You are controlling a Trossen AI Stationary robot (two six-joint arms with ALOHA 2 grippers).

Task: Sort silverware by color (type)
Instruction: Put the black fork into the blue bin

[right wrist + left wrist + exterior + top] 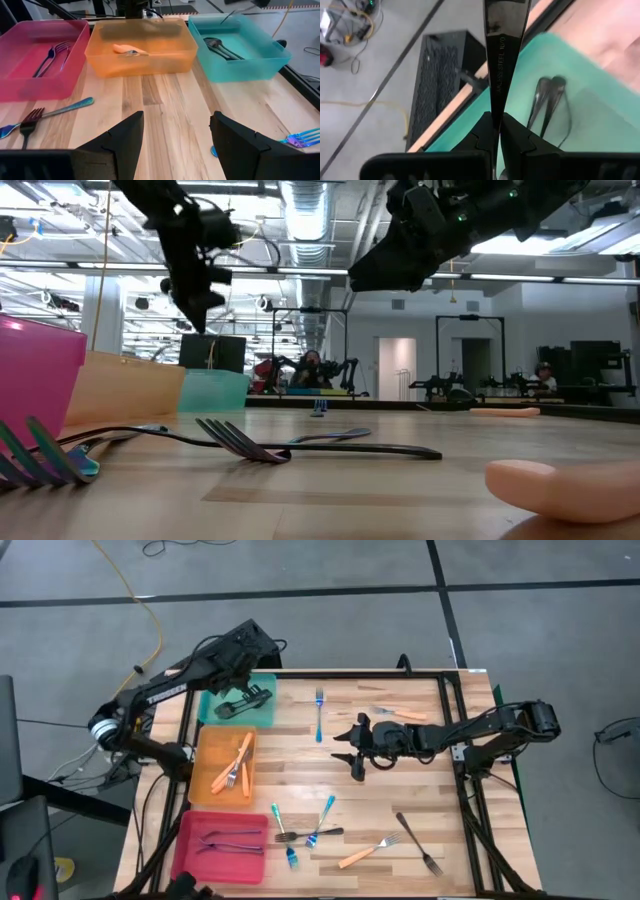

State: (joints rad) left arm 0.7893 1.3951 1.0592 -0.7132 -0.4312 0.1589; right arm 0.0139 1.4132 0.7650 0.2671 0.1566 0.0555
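My left gripper (238, 700) hovers over the teal tray (262, 716) at the table's far left, shut on a dark steel fork (502, 45). Dark forks (547, 105) lie on that tray's floor. The orange tray (200, 780) holds orange-handled forks (238, 762), and the pink tray (190, 840) holds shiny purple-blue forks (232, 838). My right gripper (350, 748) hangs open above the middle of the table, nothing between its fingers. Loose forks lie on the wood: a blue one (319, 712), an orange one (400, 714), and several near the front (318, 830). My left gripper pinches the dark fork by the narrow part of its stamped handle (497, 102) between its two fingers. The fork runs along the fingers and sticks out past their tips, widening as it goes. It is lifted clear, above the teal tray. The fork's other end is hidden behind the fingers.
The three trays stand in a row along the table's left side. A black frame rail (455, 710) runs along the table's right side. An orange-handled fork (365, 853) and a dark fork (418, 843) lie near the front right.
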